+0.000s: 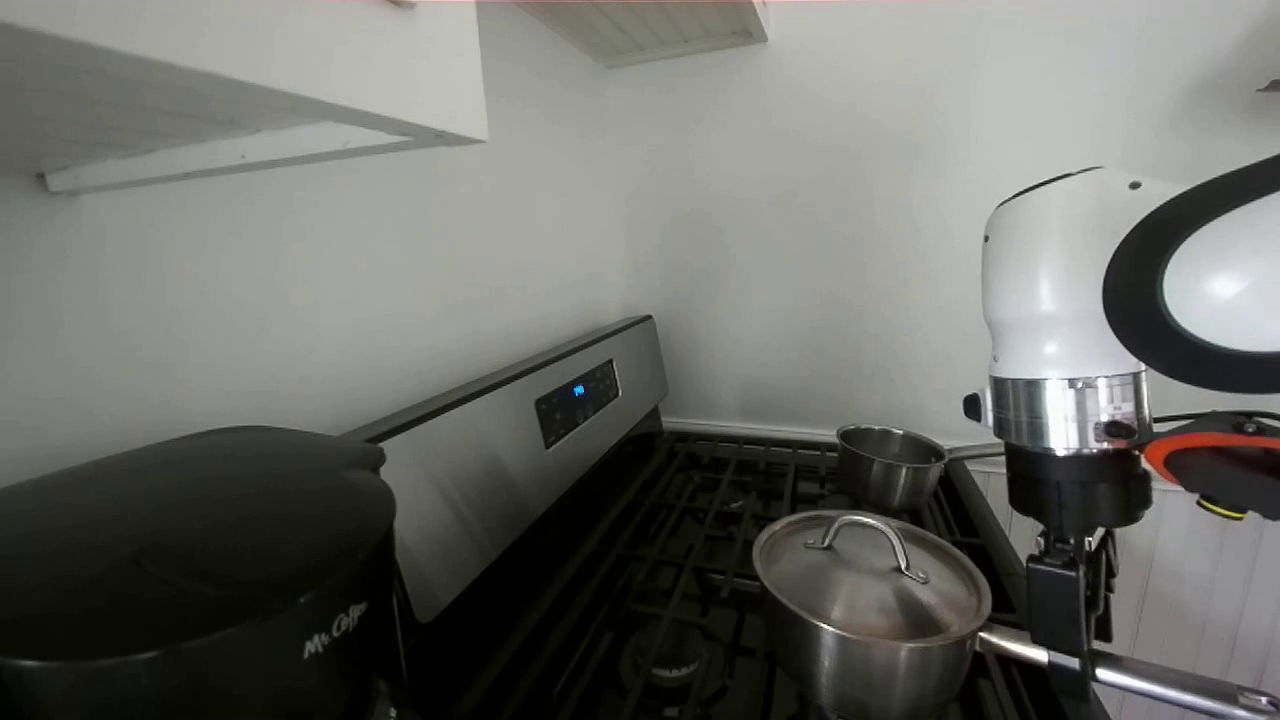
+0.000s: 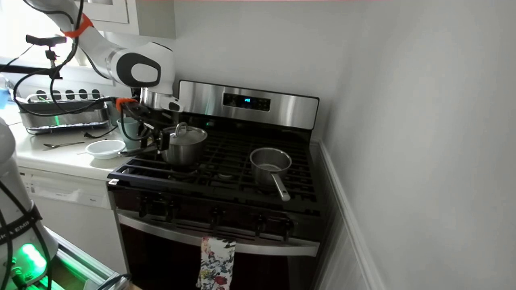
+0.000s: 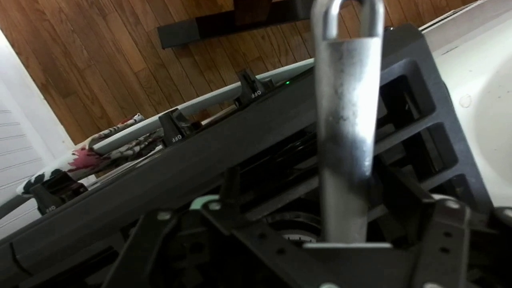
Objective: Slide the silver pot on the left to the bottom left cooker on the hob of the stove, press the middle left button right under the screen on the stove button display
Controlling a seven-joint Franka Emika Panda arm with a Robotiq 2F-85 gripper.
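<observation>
Silver pot (image 2: pixel 184 148) sits on the black hob (image 2: pixel 225 165), pale walls (image 2: pixel 258 48) behind.

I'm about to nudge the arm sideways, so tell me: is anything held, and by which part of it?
Nothing looks gripped: the pincer stands open astride the long handle of the lidded pot; whether it touches the handle, I cannot tell.

Pot (image 2: pixel 183 154) on hob (image 2: pixel 225 164) (saucepan (image 2: pixel 262 171) too)

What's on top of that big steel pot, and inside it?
On the silver pot sits a steel lid with an arched handle. The lid covers the inside, so any contents are hidden.
</observation>
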